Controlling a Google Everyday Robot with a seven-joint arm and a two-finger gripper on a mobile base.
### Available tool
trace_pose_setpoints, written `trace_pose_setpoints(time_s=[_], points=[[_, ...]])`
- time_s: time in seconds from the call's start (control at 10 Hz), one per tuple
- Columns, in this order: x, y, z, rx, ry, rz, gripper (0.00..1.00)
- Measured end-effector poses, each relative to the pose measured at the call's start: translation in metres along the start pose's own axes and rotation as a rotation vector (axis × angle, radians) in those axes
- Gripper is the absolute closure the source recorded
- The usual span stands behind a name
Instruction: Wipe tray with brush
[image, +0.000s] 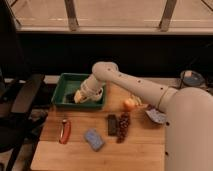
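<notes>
A green tray (65, 80) stands at the back left of the wooden table. My white arm reaches from the right over it. My gripper (81, 96) is above the tray near its front right corner, with a pale yellowish thing at its tip that may be the brush (78, 97). The arm's wrist hides the right part of the tray floor.
On the table (75, 150) lie a red-handled tool (64, 130), a blue sponge (93, 139), a dark bar (112, 124), dark grapes (123, 125), an apple (130, 104) and a crumpled wrapper (156, 115). A black chair (22, 97) stands at the left. A bowl (192, 78) sits far right.
</notes>
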Motion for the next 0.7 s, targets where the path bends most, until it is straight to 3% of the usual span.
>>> trace_pose_setpoints(time_s=[0.2,0.4,0.6,0.7], points=[[0.008,-0.029,-0.016,0.039,-0.012,0.051,1.0],[-0.004,-0.05,-0.028,0.058,-0.04,0.068,1.0],[-0.021,-0.052,-0.032,0.054,-0.064,0.051,1.0],[-0.032,-0.045,-0.029,0.034,-0.074,0.036,1.0]])
